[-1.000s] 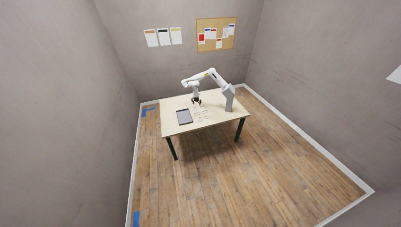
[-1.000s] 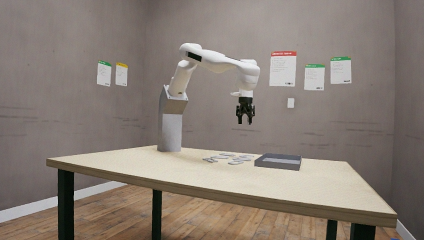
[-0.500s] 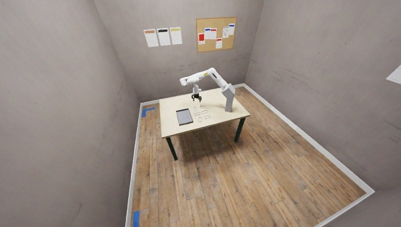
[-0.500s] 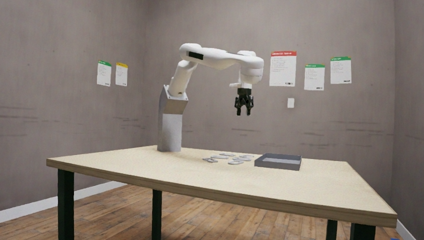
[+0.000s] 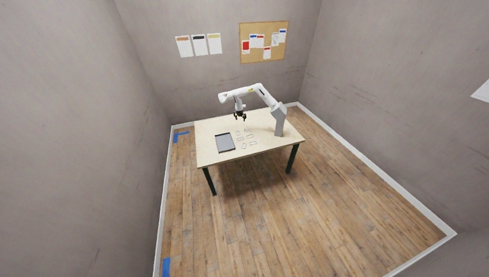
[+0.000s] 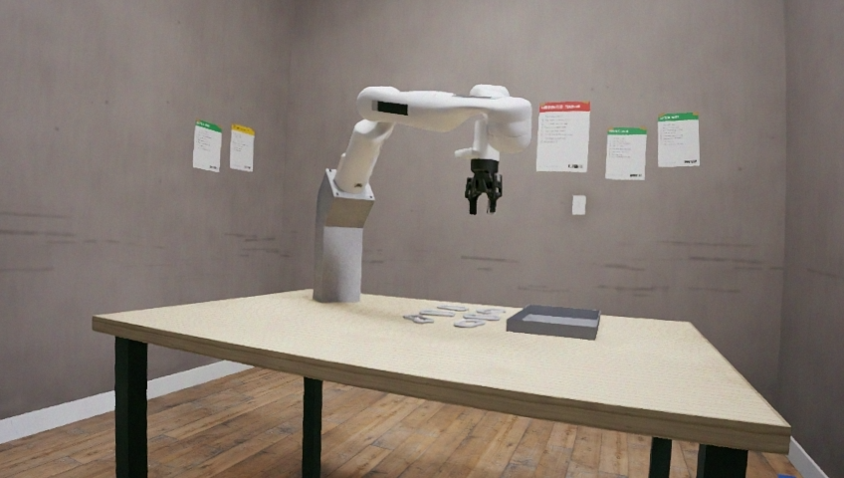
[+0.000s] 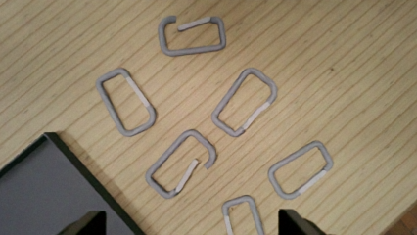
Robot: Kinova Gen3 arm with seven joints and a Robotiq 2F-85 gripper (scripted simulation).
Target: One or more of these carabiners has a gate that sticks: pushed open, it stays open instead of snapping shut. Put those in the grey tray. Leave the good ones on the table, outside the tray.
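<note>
From across the room, the gripper hangs high over the table, jaws spread wide, nothing between them. Six carabiners lie outside the grey tray, beside it; from the side they're just flat loops, gates unreadable. The wrist view tells more! The top carabiner has its gate swung inward, and so does the carabiner nearest the tray's corner by the middle. Four others look closed there, though one is cut off at the bottom edge. Only the outside views show the whole tray, with no carabiner in it.
</note>
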